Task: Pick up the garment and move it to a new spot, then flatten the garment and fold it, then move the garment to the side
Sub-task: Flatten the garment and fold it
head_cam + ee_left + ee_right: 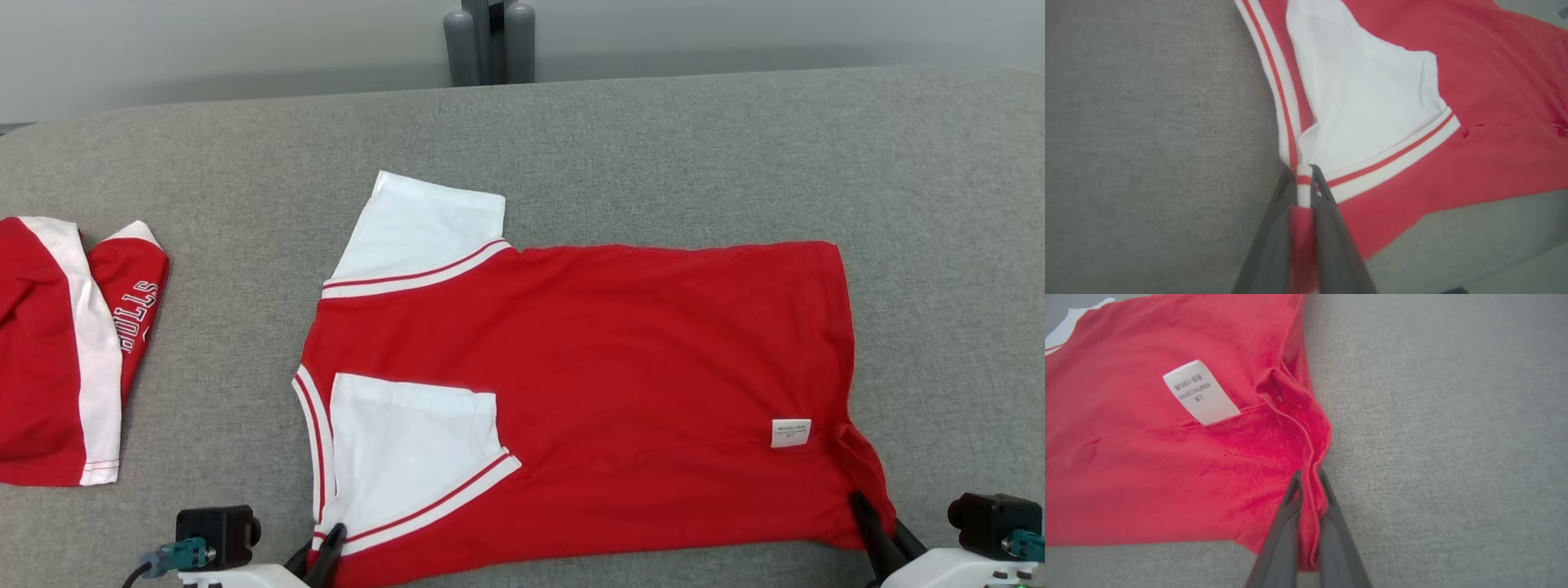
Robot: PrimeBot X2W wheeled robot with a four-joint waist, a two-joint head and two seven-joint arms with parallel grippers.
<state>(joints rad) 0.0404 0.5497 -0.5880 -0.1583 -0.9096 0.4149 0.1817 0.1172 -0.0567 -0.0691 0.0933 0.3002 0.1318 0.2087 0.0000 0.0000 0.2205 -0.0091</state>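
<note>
While a second garment lies at far left, cut off by the head view's edge, the left tool reaches up from the near edge of the tabletop, clamped on the striped trim of the garment, which lies spread flat at the middle. The right tool pinches the garment's near hem corner. Both forearms are mostly cut off, and the label's print is unreadable.

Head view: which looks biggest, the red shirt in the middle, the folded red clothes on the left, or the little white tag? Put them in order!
1. Red shirt, biggest by far.
2. Folded red clothes, though the picture's edge cuts part of them off.
3. White tag, the tiniest.
</note>
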